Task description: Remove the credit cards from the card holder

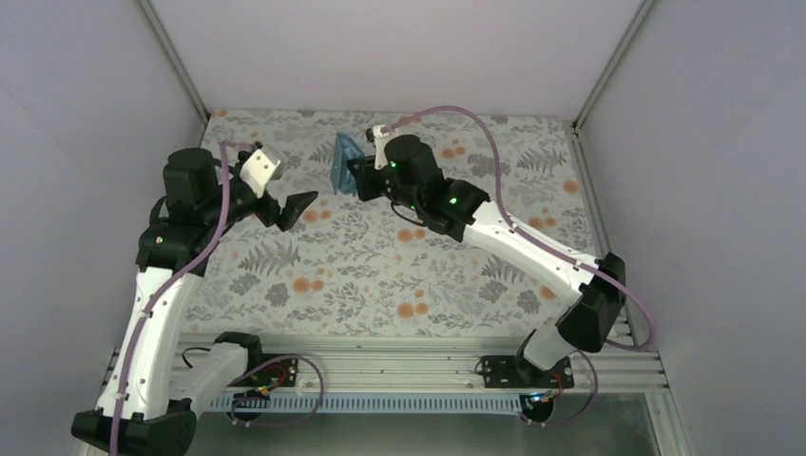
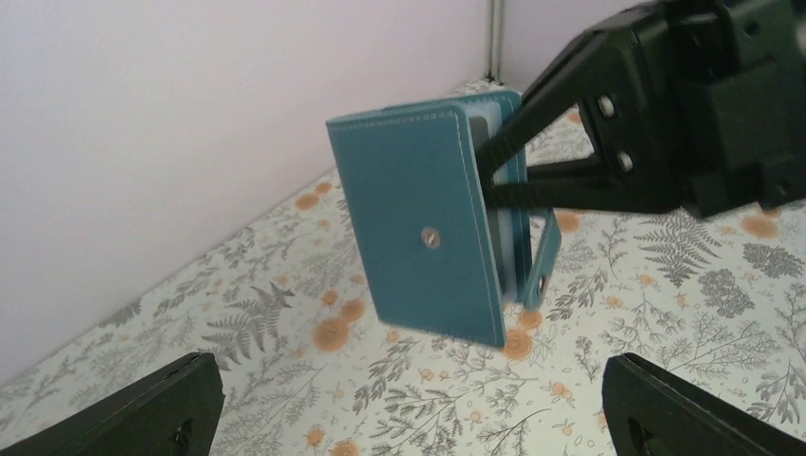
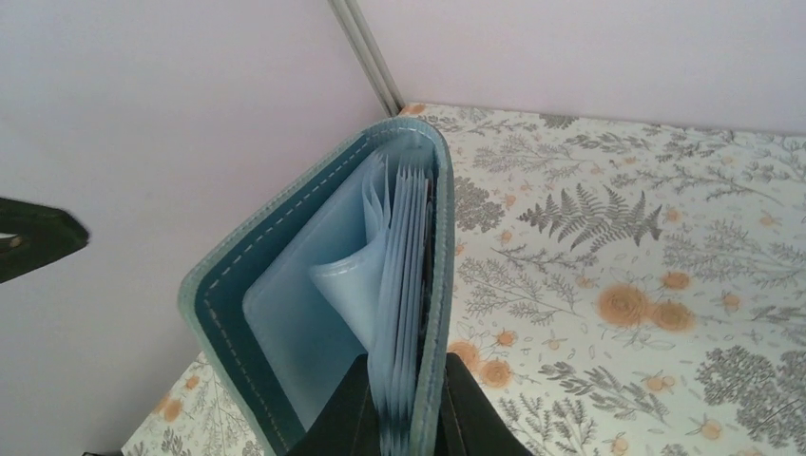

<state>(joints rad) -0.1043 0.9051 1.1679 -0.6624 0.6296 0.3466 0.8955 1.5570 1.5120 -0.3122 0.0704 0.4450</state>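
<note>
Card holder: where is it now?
The card holder is far centre in the top view, clamped by the right gripper; the open left gripper is to its left.

Clamped on edge in the right claw (image 1: 359, 177): teal card holder (image 1: 342, 163), over the far part of the floral worktop (image 1: 380, 275). Just beside it, left claw (image 1: 285, 193) spread open, not touching.

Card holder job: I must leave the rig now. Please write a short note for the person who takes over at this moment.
Right gripper: shut on the card holder, holding it upright in the air above the flowered cloth. The holder is partly open and its pale pockets are fanned.
Left gripper: open, empty, facing the holder, not touching it.
Done: holder is lifted. No card is out.
Left: pull the credit cards from the pockets. They are not clearly visible inside.
</note>
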